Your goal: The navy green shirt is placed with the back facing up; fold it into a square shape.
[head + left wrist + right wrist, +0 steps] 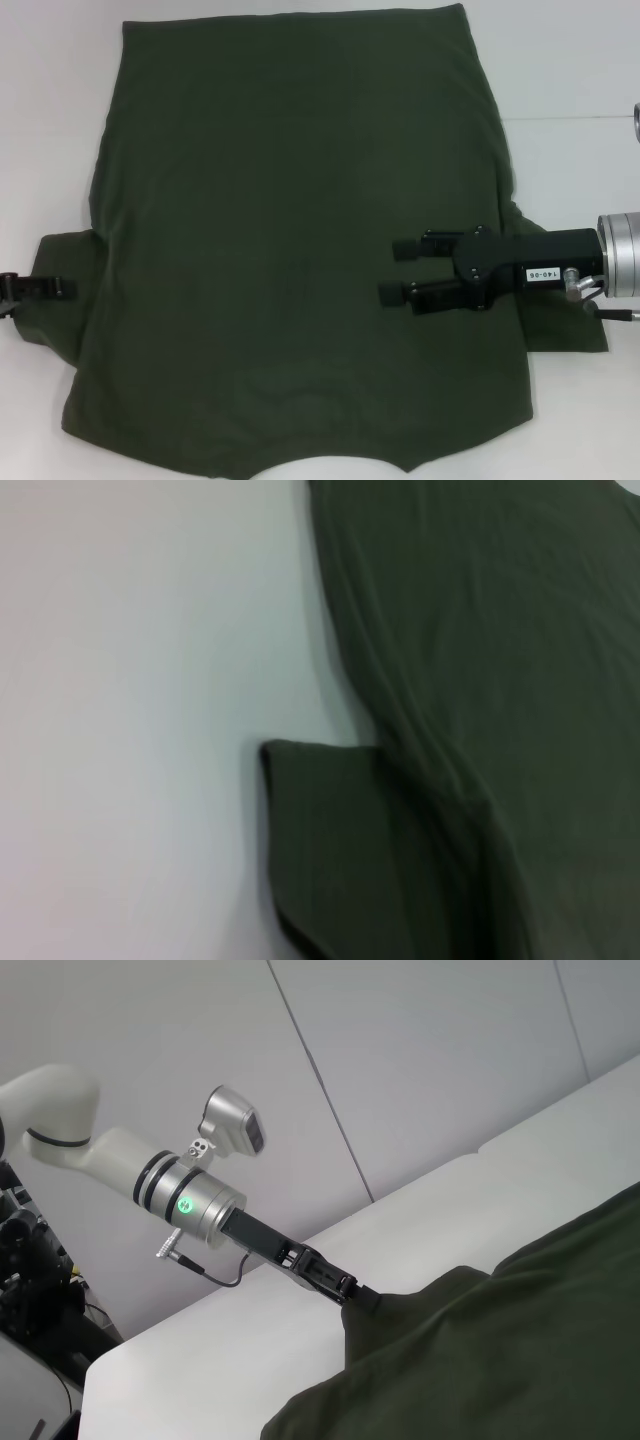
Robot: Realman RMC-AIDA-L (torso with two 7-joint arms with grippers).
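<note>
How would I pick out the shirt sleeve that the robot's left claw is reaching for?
Start at the navy green shirt spread back-up across the white table. Follow its edge on the robot's left to the short sleeve jutting out sideways. The left gripper is at its tip, while the right gripper hovers open over the body.

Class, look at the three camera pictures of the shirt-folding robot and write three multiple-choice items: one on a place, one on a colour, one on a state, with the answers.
1. Where is the right gripper?
A. over the shirt
B. beyond the far hem
C. off the table

2. What colour is the shirt?
A. red
B. dark green
C. yellow

3. How do the right gripper's fingers stand?
A. shut on a sleeve
B. apart, holding nothing
C. hidden under cloth

Answers:
1 A, the head view shows it above the shirt's right side.
2 B, every view shows dark olive cloth.
3 B, a gap shows between both fingers.

The left gripper sits at the left sleeve.
</note>
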